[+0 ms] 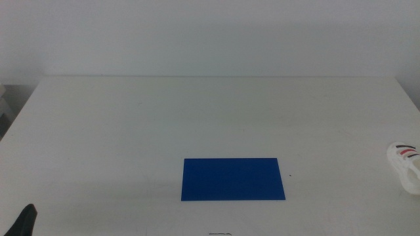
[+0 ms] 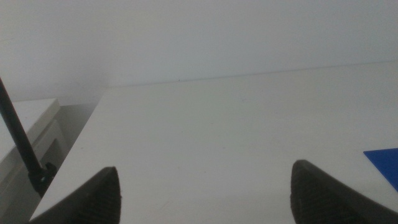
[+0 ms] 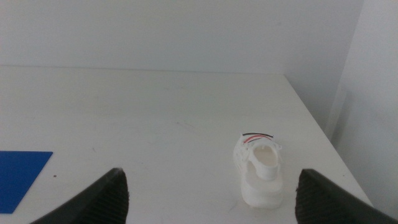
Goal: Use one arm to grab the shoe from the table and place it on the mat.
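Note:
The white shoe [image 1: 407, 164] with black and red straps lies at the table's right edge, cut off by the middle view's border. It also shows in the right wrist view [image 3: 260, 168], upright, ahead of my right gripper [image 3: 208, 196], which is open and apart from it. The dark-blue mat [image 1: 233, 178] lies flat at the front middle of the table [image 1: 197, 111]; a corner shows in the right wrist view [image 3: 18, 174] and in the left wrist view [image 2: 384, 163]. My left gripper [image 2: 205, 196] is open and empty at the table's front left; only a dark tip [image 1: 25, 221] shows in the middle view.
A white wall stands behind the table. A white cabinet [image 2: 25, 124] and a thin black rod [image 2: 22, 140] stand beside the table's left edge. The table's right edge [image 3: 317, 124] runs close to the shoe.

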